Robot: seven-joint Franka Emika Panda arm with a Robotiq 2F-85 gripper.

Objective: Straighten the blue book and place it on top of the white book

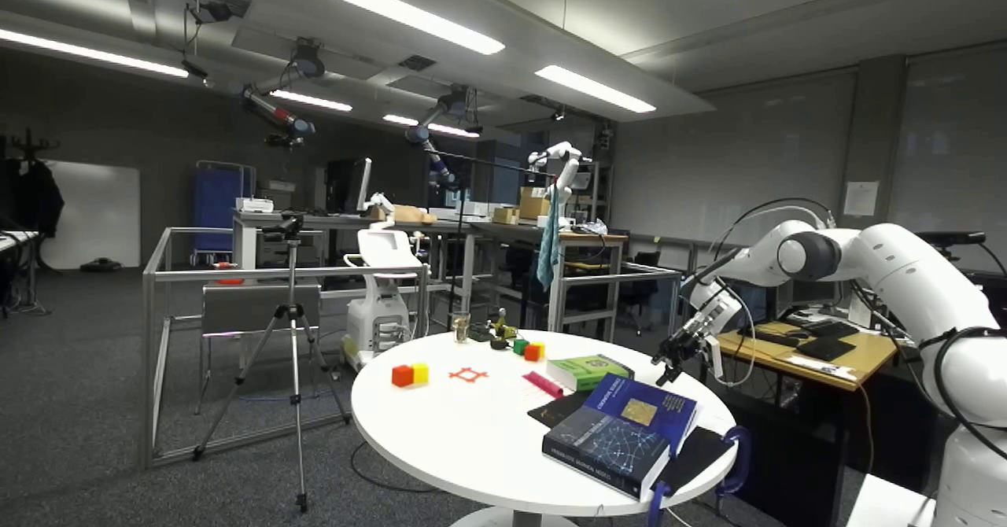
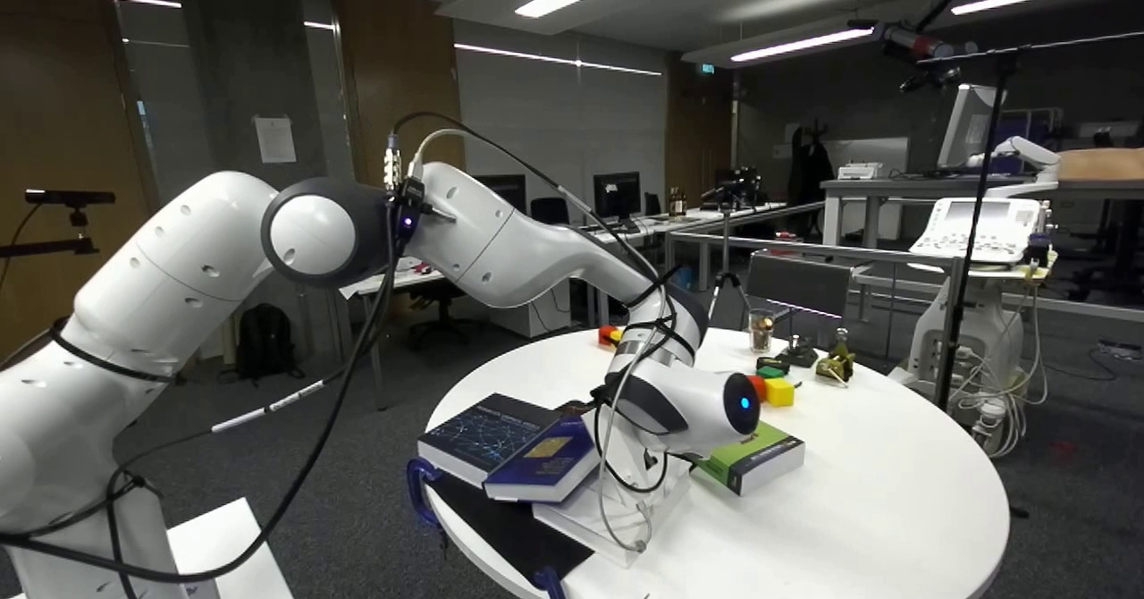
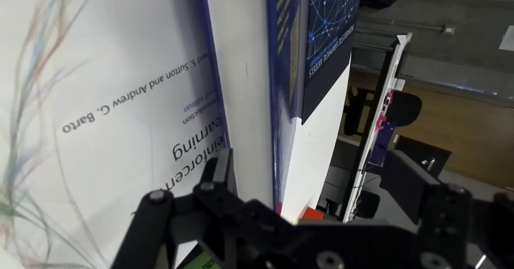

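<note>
Wrist view, closest first. The fingers [image 3: 405, 180] reach in from the bottom of the frame, spread well apart and gripping nothing. One stands at lower centre, its partner at lower right; the page edge of the blue book [image 3: 247, 84] falls between them, nearer the lower-centre one. Contact there: cannot tell. The spread looks meant to take that edge from both covers.

The white book [image 3: 124, 140] fills the left of the frame, cover showing, presumably serving as the base. In an exterior view, below centre, the blue book is tilted: raised side over the white book, low side meeting the dark network book [image 2: 492, 434]. Whether it leans against that one or rests partly on it: cannot tell. The tilt is likely what needs straightening; the raised side also offers an edge to get under, which probably explains a sideways approach. Risk: a shallow pinch may let it slip.

Farther out, a black sheet [image 2: 500, 510] runs under the books; a blue clamp [image 1: 743, 464] at lower left, on the rim of the worktop [image 2: 858, 492], presumably pins it. The green book [image 2: 751, 449], right of centre, has no evident part in the job. Beyond it, cubes [image 2: 779, 392] and a glass [image 2: 761, 335], I'd guess out of the working path.
</note>
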